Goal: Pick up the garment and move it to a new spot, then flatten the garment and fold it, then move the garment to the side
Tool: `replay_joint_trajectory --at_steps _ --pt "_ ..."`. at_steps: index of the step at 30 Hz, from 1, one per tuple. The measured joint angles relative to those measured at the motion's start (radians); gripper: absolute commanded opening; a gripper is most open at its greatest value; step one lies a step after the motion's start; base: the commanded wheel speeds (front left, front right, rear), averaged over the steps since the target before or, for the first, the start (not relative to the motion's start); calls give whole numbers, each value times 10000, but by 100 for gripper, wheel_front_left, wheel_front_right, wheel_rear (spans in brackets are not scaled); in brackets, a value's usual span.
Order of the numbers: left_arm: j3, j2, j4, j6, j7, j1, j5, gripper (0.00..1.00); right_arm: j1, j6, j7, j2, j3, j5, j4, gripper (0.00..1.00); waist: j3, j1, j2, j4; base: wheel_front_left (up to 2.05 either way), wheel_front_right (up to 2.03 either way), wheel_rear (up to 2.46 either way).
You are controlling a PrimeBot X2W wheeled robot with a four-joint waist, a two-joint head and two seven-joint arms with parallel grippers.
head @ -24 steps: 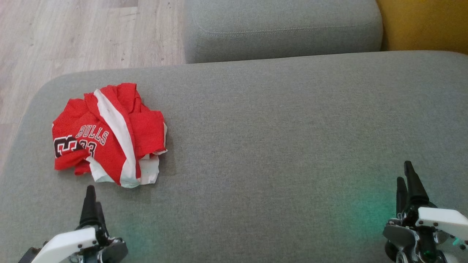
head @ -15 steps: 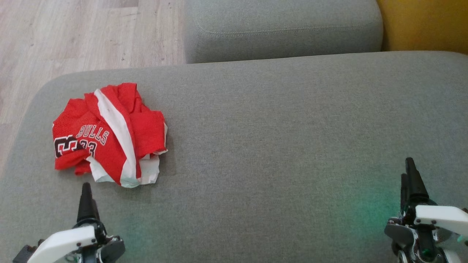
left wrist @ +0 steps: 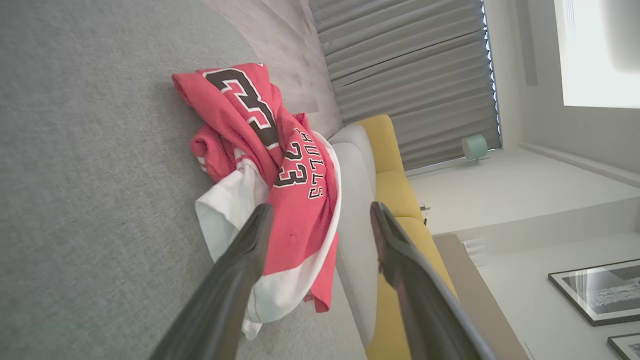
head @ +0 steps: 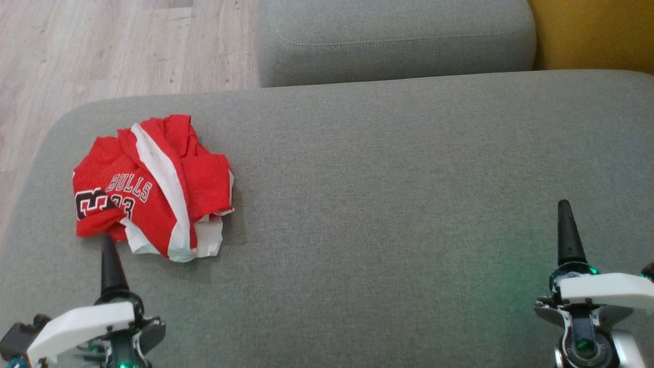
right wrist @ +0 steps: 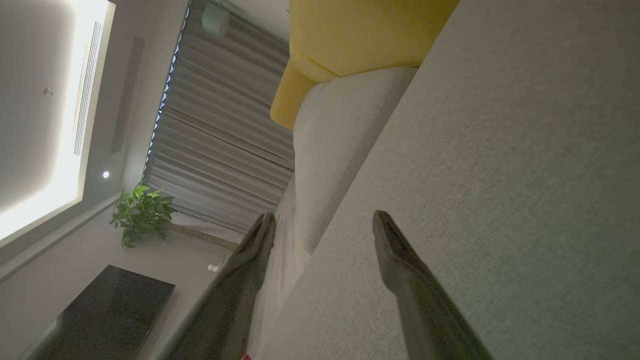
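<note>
The garment [head: 153, 186] is a crumpled red and white jersey with "BULLS 23" on it, bunched on the left part of the grey sofa seat [head: 383, 179]. My left gripper [head: 108, 245] hovers just at the jersey's near left edge, turned on its side. In the left wrist view the jersey [left wrist: 280, 150] lies straight ahead of the left gripper [left wrist: 320, 207], whose fingers stand apart with nothing between them. My right gripper [head: 564, 209] is far off at the seat's right side. The right wrist view shows the right gripper [right wrist: 324, 216] open over bare fabric.
A grey back cushion [head: 393, 41] runs along the far side of the seat, with a yellow cushion [head: 592, 36] at the far right. Wooden floor [head: 102, 51] lies beyond the seat's rounded left corner. Bare seat stretches between the jersey and my right gripper.
Both grippers have moved forward over the seat. The left fingertips have gone from short of the jersey to its near edge. The jersey has not moved.
</note>
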Motion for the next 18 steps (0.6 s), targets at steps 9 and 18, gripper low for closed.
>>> replay_joint_trajectory --at_steps 9,18 --pt "-727 2 -566 270 -301 1 1918 100 0 0 -259 0 161 -1691 -472 100 43 0 0 -2 0 0 0" --pt "-1503 8 -857 364 -508 0 3858 100 0 0 -506 -2 451 -3262 -780 100 59 0 0 -19 0 0 0"
